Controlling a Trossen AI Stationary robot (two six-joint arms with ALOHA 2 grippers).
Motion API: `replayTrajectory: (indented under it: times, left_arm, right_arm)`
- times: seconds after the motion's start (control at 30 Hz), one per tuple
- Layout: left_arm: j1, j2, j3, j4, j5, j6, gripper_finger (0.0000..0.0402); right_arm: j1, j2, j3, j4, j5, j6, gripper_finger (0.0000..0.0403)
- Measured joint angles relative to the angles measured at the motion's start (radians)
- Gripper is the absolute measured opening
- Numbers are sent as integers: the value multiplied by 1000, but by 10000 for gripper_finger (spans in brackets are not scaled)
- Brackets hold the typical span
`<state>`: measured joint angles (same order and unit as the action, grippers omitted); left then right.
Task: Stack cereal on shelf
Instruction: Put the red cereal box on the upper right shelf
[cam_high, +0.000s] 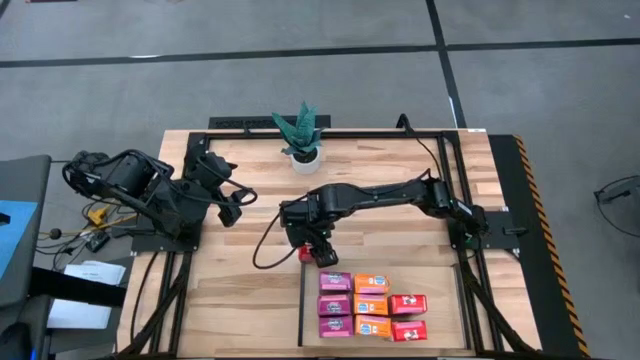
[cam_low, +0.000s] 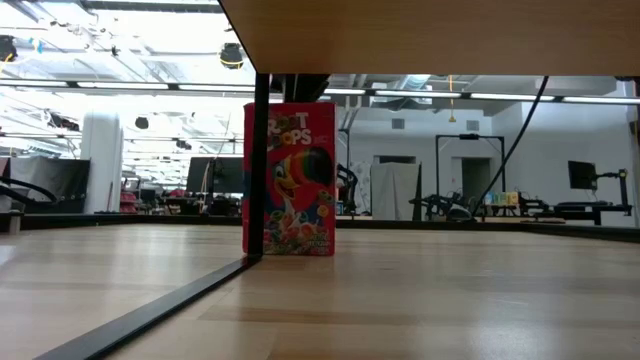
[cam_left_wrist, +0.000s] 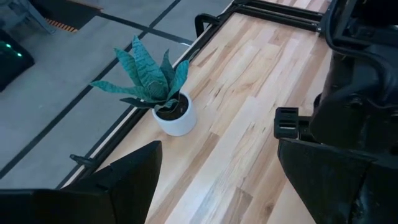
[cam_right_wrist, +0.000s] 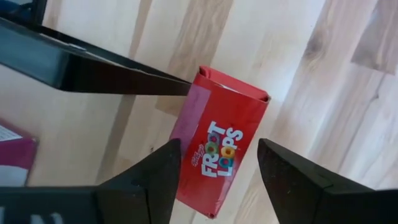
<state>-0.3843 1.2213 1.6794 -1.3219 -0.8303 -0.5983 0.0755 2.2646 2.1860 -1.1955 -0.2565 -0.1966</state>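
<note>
Right gripper (cam_right_wrist: 214, 180) poised over a red cereal box (cam_right_wrist: 221, 158), fingers (cam_right_wrist: 149, 180) spread either side of it, not pressing its faces. Box standing upright on the tabletop (cam_high: 250, 290) just beside the shelf's black strip (cam_low: 150, 315), at the shelf (cam_high: 440, 290) corner nearest the plant. On the shelf, eight more boxes (cam_high: 370, 305) laid flat in rows: three magenta-purple, three orange, two red. Left gripper (cam_high: 228, 205) parked well apart at the table's left side, fingers wide apart and empty, facing the potted plant (cam_high: 302, 135).
</note>
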Motion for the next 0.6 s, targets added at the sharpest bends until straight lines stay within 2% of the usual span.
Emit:
replayTrajectory:
  times: [0.33, 0.6]
  left_arm:
    - [0, 0, 0, 1, -8, 0, 313]
    - [0, 0, 0, 1, -8, 0, 313]
  right_arm:
    - [-33, 0, 1, -5, 6, 16, 196]
    - [-59, -1, 1, -25, -7, 39, 183]
